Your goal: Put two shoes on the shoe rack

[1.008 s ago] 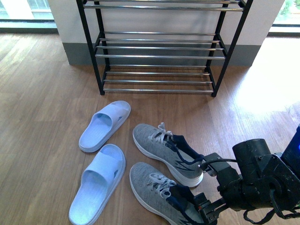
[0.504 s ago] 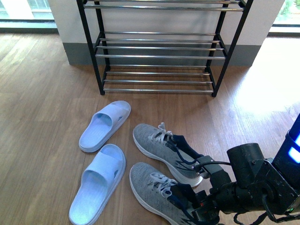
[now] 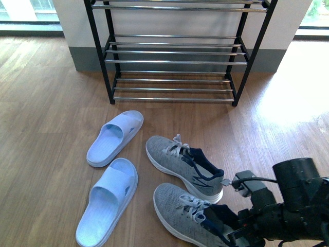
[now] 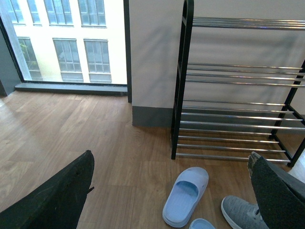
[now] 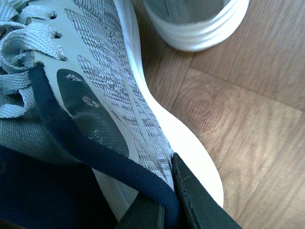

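One grey sneaker lies on the wood floor and another is just being lifted off it. My right gripper (image 3: 234, 229) is shut on the navy collar at the heel of the near grey sneaker (image 3: 187, 213), at the lower right of the front view. The right wrist view shows its fingers (image 5: 190, 200) pinching the collar and side wall of that sneaker (image 5: 109, 81). The other grey sneaker (image 3: 177, 162) lies just behind it. The shoe rack (image 3: 175, 62) stands against the wall at the back, its rods bare. My left gripper (image 4: 170, 160) is open and holds nothing, high above the floor, facing the rack (image 4: 228, 114).
Two pale blue slippers (image 3: 115, 136) (image 3: 107, 200) lie left of the sneakers. The wall behind the rack has a grey skirting (image 3: 87, 59). Through the left wrist view, a window (image 4: 71, 43) is left of the rack, with one slipper (image 4: 183, 195) below.
The near sneaker has shifted to the right and up off the floor, held by the right gripper. The right arm has moved right in the front view and risen a little.
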### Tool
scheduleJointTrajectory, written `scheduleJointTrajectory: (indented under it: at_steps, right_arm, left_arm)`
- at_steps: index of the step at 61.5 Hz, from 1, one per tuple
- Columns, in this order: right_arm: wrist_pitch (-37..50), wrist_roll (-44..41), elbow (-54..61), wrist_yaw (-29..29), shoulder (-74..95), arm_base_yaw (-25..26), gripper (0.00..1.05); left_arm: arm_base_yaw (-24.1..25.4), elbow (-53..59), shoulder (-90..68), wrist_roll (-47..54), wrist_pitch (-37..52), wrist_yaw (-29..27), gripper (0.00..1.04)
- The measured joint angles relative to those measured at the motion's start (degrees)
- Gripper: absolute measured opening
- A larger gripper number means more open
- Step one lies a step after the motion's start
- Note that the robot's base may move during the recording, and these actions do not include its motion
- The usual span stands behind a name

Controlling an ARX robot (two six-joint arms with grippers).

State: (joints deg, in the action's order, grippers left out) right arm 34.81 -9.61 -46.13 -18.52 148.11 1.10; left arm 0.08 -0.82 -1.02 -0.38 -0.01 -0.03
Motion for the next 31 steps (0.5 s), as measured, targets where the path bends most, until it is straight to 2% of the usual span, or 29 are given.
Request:
scheduleJointTrajectory:
  at_steps: [14, 23, 31]
  right_arm:
    - [0.96, 0.96, 12.26, -0.81, -21.29, 7.82, 0.01]
    - [-4.04, 1.6, 18.99, -0.26, -40.61, 14.95, 0.01]
    - [-9.53, 2.86, 21.22, -1.66, -56.63, 19.23, 0.01]
  left_arm:
    - [0.0, 0.0, 0.0, 0.0, 0.0, 0.0, 0.95]
    - [0.0, 0.0, 0.0, -0.02, 0.0, 0.0, 0.95]
    - [0.0, 0.0, 0.0, -0.02, 0.0, 0.0, 0.95]
